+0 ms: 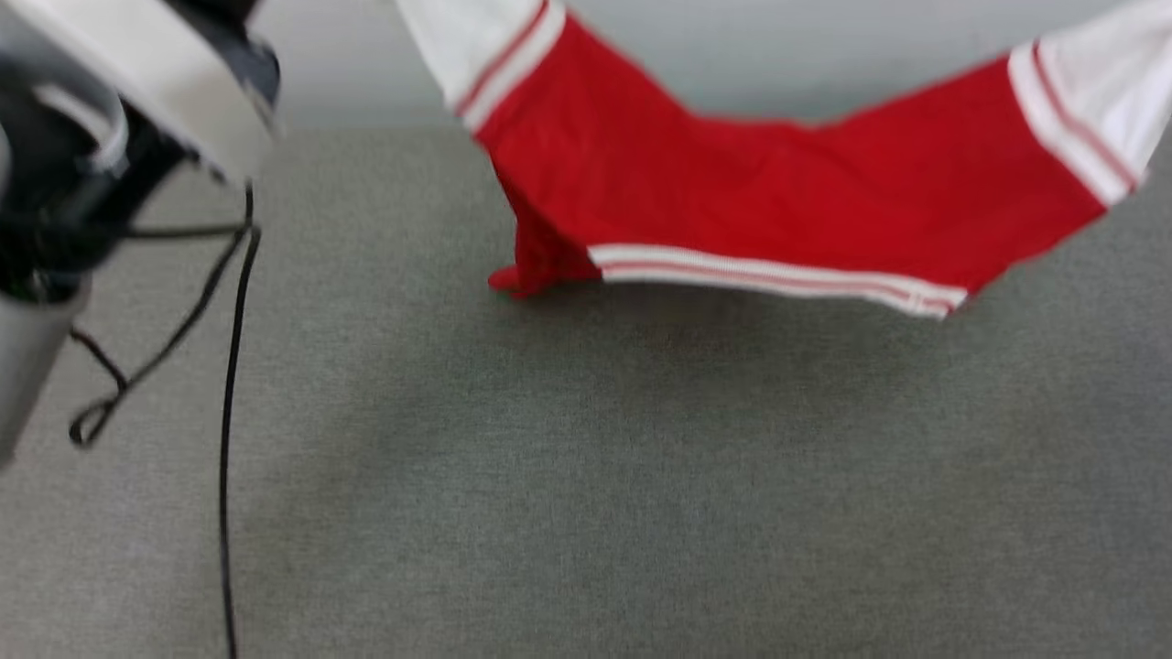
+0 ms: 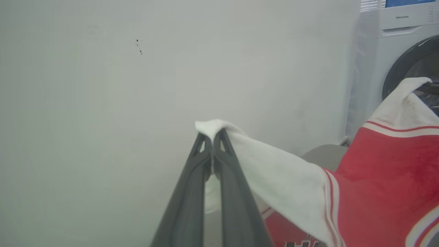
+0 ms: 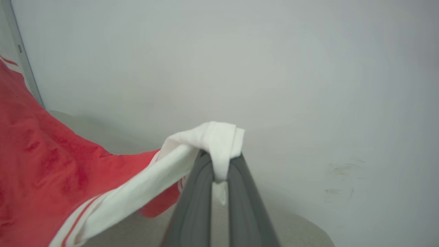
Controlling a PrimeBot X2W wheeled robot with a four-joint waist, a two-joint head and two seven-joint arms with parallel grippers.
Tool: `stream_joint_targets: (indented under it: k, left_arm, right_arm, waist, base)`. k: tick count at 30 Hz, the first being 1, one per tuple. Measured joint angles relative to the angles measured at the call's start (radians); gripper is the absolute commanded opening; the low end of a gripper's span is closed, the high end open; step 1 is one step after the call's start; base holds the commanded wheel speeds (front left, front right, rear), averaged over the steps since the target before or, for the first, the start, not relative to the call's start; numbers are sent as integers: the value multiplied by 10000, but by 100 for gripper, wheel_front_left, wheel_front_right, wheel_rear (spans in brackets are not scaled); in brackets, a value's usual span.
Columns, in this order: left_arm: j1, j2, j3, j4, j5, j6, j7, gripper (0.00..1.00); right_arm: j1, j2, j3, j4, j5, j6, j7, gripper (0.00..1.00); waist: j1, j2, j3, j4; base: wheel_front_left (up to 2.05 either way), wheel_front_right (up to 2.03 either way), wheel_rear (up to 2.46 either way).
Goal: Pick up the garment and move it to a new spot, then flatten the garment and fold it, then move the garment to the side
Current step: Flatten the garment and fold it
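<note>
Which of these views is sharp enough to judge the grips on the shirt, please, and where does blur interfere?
Head view: blurred, the garment smeared at its edges, a soft shadow under it on the grey surface. Left wrist view: crisp, the left gripper shut on a white sleeve. Right wrist view: crisp, the right gripper shut on the other sleeve.

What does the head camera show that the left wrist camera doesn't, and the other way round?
The head view adds a black cable trailing over the grey surface. The left wrist view adds the left gripper, shut on a white sleeve, and a washing machine. Both show the garment, red with striped trim, hanging slack.
</note>
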Motion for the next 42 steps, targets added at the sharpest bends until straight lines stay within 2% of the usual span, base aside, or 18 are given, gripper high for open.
stream_joint_targets:
  k: [10,17,24,28,33,39,42]
  left_arm:
    - [-4192,-849,215,2464,1108,-397,-355,0]
    - [-6439,-1223,234,4447,1482,-652,-1009,0]
    - [-7845,-1559,13,5795,1607,-757,-1603,0]
    - [-8258,-1643,-213,6370,1517,-782,-1881,0]
    - [-8115,-1624,-734,6629,1214,-788,-2263,0]
    - [-6861,-1446,-1220,6884,493,-790,-2821,0]
    - [-6125,-1177,-1544,6845,255,-792,-3010,0]
  right_arm:
    - [-5181,560,1179,2102,-1285,0,59,0]
    - [-8372,970,1891,4232,-2192,2,-644,0]
    - [-10553,1444,2539,6050,-2658,2,-1555,0]
    - [-11308,1641,2888,6953,-2709,2,-2013,0]
    - [-11442,1841,3522,7885,-2577,2,-2529,0]
    - [-10562,2038,4324,8727,-1939,2,-3287,0]
    - [-10041,2105,4732,8968,-1507,2,-3599,0]
  waist:
    - [2,0,2115,-60]
    - [3,0,3343,13]
    - [3,0,3912,145]
    - [2,-1,4021,156]
    - [2,0,4064,113]
    - [1,0,3692,32]
    - [0,0,3429,-15]
  base:
    - [0,0,0]
    - [0,0,0]
    - [0,0,0]
    - [0,0,0]
    - [0,0,0]
    - [0,0,0]
    - [0,0,0]
